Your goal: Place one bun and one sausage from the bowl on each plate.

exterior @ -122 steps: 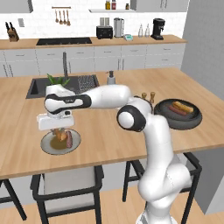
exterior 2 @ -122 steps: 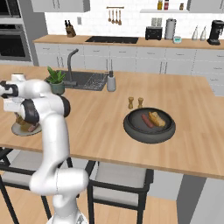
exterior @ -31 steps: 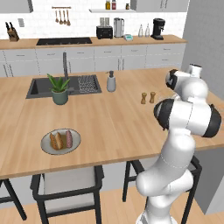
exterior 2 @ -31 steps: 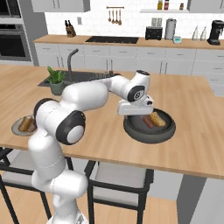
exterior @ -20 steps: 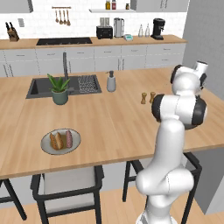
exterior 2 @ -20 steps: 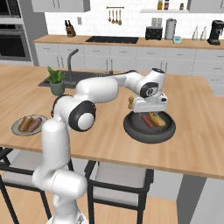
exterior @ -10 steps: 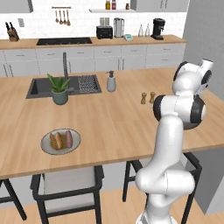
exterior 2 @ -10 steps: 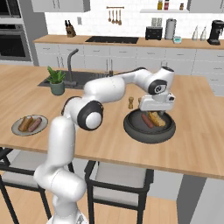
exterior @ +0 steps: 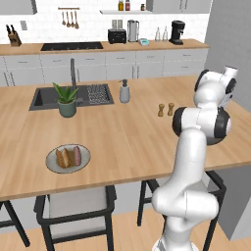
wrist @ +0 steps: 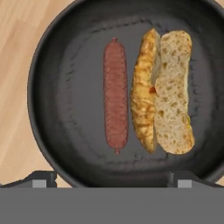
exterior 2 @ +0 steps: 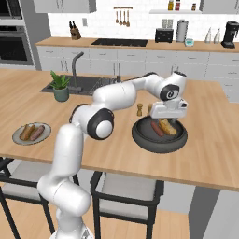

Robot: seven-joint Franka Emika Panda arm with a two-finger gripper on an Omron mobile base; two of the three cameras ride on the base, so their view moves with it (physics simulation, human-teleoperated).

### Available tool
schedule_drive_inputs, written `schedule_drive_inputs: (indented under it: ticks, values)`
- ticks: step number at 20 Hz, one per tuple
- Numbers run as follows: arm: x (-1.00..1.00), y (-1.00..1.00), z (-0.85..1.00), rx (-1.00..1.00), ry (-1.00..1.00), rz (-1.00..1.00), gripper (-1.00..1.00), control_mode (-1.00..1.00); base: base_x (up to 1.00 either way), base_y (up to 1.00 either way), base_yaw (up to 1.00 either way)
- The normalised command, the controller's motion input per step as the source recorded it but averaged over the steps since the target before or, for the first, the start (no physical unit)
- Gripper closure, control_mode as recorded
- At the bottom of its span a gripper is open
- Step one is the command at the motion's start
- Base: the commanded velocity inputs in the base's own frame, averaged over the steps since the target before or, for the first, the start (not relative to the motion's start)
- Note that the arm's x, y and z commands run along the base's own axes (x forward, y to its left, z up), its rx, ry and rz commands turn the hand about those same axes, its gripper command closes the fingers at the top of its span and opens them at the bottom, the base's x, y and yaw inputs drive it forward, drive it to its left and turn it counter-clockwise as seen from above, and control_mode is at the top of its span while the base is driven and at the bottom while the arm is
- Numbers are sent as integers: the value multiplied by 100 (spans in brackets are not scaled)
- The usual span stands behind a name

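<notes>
The dark round bowl [exterior 2: 140,139] stands on the wooden island and holds one reddish sausage [exterior 2: 157,129] and one split bun [exterior 2: 167,127]. My gripper [exterior 2: 166,119] hangs open just above them, touching neither. In the hand view the sausage [wrist: 116,100] lies left of the bun [wrist: 166,94] inside the bowl [wrist: 34,78], and my gripper [wrist: 111,179] has its tips spread wide at the bottom with nothing between them. The pale grey plate [exterior: 84,153] near the island's front left edge carries a bun [exterior: 62,157] and a sausage [exterior: 77,155]; the plate [exterior 2: 18,137] also lies far left in the right base view.
Salt and pepper shakers [exterior 2: 139,109] stand just behind the bowl. A potted plant [exterior: 66,100], a sink [exterior: 46,97] and a soap dispenser [exterior: 124,91] sit further back. Stools stand under the island's front edge.
The arm has swung from the pale grey plate across to the bowl. Over the last second the hand stayed still above the bowl's contents. The jaws have stayed open.
</notes>
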Motion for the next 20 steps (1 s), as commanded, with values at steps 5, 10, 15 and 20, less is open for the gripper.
schedule_drive_inputs:
  ticks: [5, 10, 15, 20]
  values:
    - [5, 0, -15, -2, 0, 0, -100, -100, 0, 0, 0]
    - [3, 0, -1, 0, 0, 0, -100, -100, 0, 0, 0]
    - [0, 1, 0, 0, 0, 0, -100, -100, 0, 0, 0]
    - [10, 8, -9, -4, 0, 0, -100, -100, 0, 0, 0]
